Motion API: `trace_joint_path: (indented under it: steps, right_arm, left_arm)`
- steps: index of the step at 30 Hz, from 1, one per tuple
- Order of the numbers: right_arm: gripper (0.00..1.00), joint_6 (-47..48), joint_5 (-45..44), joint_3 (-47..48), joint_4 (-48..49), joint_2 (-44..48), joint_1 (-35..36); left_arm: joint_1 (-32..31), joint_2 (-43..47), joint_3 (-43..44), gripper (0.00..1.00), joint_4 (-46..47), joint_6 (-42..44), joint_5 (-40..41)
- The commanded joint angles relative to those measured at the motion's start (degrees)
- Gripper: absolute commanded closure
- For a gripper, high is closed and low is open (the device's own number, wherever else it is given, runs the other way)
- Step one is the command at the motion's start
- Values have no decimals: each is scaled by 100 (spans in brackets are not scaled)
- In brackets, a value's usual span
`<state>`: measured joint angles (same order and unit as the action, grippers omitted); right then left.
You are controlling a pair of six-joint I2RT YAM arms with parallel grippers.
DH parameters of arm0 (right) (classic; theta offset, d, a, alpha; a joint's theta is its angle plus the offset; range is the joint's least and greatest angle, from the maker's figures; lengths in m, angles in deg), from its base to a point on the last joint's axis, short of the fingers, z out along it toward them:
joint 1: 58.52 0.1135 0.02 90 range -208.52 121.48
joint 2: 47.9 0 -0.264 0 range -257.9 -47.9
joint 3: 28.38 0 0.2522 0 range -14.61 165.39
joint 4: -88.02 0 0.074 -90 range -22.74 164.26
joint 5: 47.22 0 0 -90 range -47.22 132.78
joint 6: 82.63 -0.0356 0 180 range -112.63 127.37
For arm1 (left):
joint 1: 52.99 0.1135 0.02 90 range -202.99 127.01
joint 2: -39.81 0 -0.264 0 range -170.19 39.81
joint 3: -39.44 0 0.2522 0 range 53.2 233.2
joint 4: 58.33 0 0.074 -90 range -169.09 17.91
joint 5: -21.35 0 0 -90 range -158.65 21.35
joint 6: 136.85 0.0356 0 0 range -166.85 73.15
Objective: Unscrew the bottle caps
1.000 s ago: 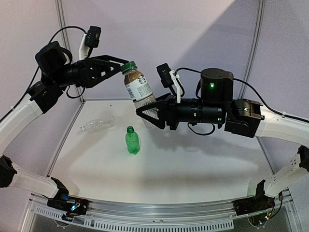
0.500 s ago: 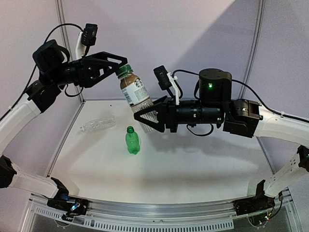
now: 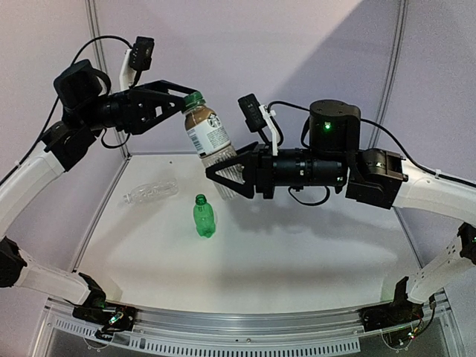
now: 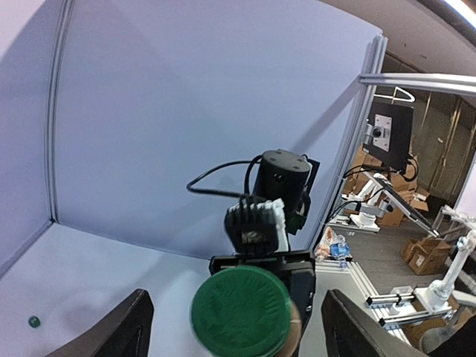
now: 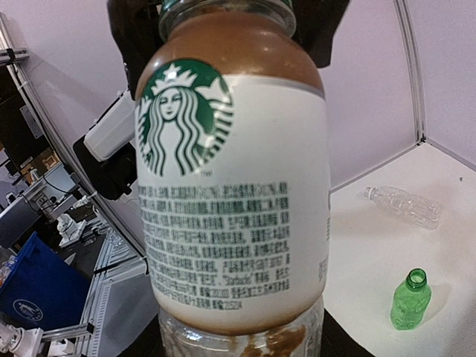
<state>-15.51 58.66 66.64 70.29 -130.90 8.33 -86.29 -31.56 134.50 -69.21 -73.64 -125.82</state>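
Observation:
My right gripper (image 3: 225, 177) is shut on the base of the clear bottle with the white-and-brown label (image 3: 207, 134), holding it tilted in the air above the table. In the right wrist view that labelled bottle (image 5: 230, 193) fills the frame. Its dark green cap (image 3: 194, 98) sits between the fingers of my left gripper (image 3: 184, 101). In the left wrist view the cap (image 4: 240, 312) shows a gap to each black finger (image 4: 119, 331), so the left gripper (image 4: 238, 336) is open around it.
A short green bottle (image 3: 204, 216) stands upright on the white table (image 3: 297, 253). A clear ribbed bottle (image 3: 151, 192) lies on its side to its left. A small green cap (image 4: 33, 321) lies on the table near the back wall.
The right arm has shifted the labelled bottle slightly left. The left gripper has stayed over the green cap, with its fingers spread slightly less wide around it.

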Motion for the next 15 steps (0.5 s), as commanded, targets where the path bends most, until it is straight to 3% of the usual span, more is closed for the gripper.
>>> trace_joint_path:
  steps: [1, 6, 15]
  right_arm:
    - [75, 37, 95, 187, -125, -73, 21]
    - [75, 46, 85, 215, -161, -84, 23]
    - [75, 55, 73, 233, -164, -132, 23]
  left_arm:
    - [52, -203, 129, 19, -221, -109, 61]
    - [52, -221, 106, 30, -67, -229, 68]
    - [52, -206, 134, 34, 20, -293, 31]
